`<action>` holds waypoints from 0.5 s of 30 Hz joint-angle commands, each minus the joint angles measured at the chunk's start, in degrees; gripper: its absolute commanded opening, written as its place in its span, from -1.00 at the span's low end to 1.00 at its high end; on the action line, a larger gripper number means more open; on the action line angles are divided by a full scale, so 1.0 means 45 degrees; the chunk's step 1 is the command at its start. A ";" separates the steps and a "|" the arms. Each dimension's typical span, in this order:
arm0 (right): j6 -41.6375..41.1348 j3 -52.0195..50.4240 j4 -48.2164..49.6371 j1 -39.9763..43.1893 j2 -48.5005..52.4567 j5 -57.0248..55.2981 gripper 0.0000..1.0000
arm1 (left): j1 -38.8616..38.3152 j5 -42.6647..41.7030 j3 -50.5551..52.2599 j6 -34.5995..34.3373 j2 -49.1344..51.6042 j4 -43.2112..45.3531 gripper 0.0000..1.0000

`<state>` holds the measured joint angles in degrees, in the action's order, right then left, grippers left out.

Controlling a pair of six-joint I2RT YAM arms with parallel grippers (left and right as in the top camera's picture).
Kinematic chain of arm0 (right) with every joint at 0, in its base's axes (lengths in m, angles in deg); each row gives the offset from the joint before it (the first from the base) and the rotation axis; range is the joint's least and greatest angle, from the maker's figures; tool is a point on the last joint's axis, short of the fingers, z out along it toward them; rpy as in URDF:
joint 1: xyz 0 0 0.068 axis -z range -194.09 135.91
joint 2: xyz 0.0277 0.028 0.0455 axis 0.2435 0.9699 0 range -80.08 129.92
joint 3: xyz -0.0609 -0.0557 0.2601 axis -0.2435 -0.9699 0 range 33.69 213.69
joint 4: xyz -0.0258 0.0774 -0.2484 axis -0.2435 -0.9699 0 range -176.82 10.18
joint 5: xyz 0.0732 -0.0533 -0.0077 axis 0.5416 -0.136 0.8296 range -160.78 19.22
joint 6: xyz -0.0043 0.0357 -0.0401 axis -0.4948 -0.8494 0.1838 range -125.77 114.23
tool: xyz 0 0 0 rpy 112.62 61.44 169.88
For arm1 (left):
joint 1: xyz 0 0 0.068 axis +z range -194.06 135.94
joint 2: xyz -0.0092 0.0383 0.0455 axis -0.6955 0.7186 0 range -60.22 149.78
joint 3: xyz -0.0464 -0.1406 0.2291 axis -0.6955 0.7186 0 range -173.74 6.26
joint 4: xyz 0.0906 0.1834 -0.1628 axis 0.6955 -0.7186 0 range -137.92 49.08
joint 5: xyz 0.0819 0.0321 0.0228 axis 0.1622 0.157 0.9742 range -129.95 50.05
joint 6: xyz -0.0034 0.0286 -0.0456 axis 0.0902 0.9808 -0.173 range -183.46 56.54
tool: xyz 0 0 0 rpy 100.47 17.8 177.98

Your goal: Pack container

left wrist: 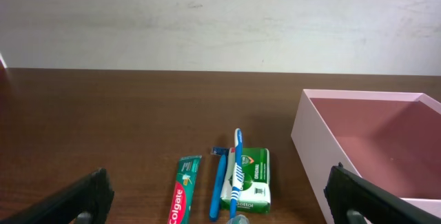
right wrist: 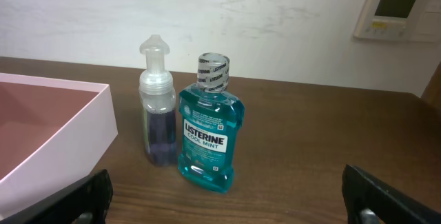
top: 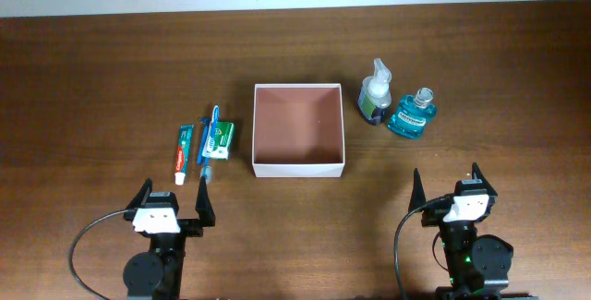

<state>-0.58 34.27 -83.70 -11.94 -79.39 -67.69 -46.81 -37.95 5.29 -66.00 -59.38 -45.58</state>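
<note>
The container (top: 261, 169) is a square shallow box with white walls and a reddish-brown inside, at the table's middle; it also shows in the left wrist view (left wrist: 311, 136) and the right wrist view (right wrist: 83, 133). Left of it lie a Colgate toothpaste tube (top: 183, 154), a blue toothbrush (top: 208, 143) and a green-and-white carton (top: 220, 141). Right of it stand a clear pump bottle (top: 375, 92) and a blue Listerine bottle (top: 412, 115). My left gripper (top: 173, 200) is open and empty, near the front edge below the toothpaste. My right gripper (top: 448, 186) is open and empty, in front of the bottles.
The brown wooden table (top: 111, 78) ends at a pale wall behind. A wall thermostat (right wrist: 393, 12) shows at the upper right of the right wrist view. Black cables loop beside both arm bases at the front edge.
</note>
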 commanded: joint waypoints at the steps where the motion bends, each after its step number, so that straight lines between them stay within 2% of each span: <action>1: 0.0083 -0.0058 -0.0058 -0.0049 -0.0073 0.0214 0.97 | 0.0063 0.0083 0.0102 0.0243 -0.0087 0.0019 0.99; 7: 0.0073 -0.0058 0.0233 -0.0049 -0.0073 0.0359 0.97 | 0.0063 0.0087 0.0102 0.0243 -0.0087 0.0019 0.99; 12: 0.0073 0.0034 0.3449 -0.0049 -0.0073 0.0704 0.97 | 0.0063 0.0083 0.0102 0.0238 -0.0087 0.0019 0.99; 15: -0.0534 0.0602 0.3721 -0.0049 -0.0068 0.0063 0.97 | 0.0063 0.0083 0.0102 0.0243 -0.0087 0.0019 0.99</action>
<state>-0.67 34.45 -67.75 -11.94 -79.41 -65.59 -46.81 -37.97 5.29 -66.00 -59.38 -45.60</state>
